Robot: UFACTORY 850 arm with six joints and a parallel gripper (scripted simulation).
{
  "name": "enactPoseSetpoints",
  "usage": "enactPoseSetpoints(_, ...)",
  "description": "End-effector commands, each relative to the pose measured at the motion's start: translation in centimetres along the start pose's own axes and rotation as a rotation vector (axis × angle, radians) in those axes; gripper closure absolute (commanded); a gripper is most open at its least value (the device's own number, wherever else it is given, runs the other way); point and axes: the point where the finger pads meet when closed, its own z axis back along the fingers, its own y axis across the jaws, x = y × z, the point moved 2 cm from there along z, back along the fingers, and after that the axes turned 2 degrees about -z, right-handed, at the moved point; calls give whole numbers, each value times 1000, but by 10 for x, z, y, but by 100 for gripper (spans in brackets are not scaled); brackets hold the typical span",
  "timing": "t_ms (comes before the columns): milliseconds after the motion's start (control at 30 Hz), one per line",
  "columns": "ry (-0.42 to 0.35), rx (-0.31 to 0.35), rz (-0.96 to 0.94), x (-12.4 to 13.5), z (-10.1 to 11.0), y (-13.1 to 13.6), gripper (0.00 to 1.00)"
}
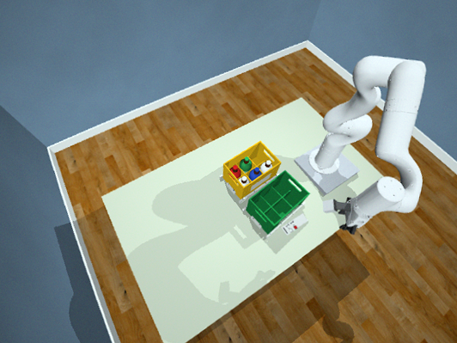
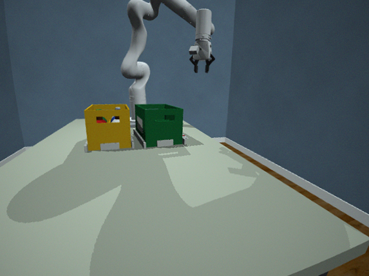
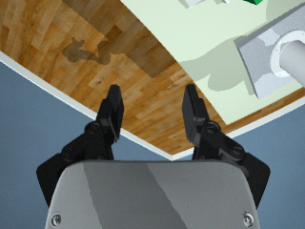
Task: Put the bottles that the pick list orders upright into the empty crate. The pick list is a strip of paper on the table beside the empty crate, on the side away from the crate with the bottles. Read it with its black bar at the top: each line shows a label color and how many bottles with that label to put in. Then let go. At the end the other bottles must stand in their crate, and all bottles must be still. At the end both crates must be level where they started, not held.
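Observation:
The yellow crate (image 1: 231, 183) (image 2: 108, 134) holds a green bottle (image 1: 245, 164), a red bottle (image 1: 234, 172), a blue bottle (image 1: 255, 174) and two white-capped bottles, one at the base side (image 1: 267, 166) and one at the near corner (image 1: 243, 181). The green crate (image 1: 257, 217) (image 2: 165, 133) beside it shows no bottles in its compartments. The pick list (image 1: 301, 221) lies beyond the green crate; a red mark shows, but its lines are too small to read. My gripper (image 2: 201, 71) (image 3: 152, 95) is open and empty, high up past the crates, above the floor beside the table edge.
The robot base plate (image 1: 330, 186) (image 3: 253, 72) stands behind the crates. White holders (image 2: 139, 138) surround the feet of the crates, which stand close together. The table edge and wooden floor (image 3: 138, 102) show below my fingers.

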Motion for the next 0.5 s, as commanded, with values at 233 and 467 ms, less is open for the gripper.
enactPoseSetpoints(233,0,-2,33,0,-4,-2,35)
enactPoseSetpoints(467,0,-2,267,-2,-38,-11,35)
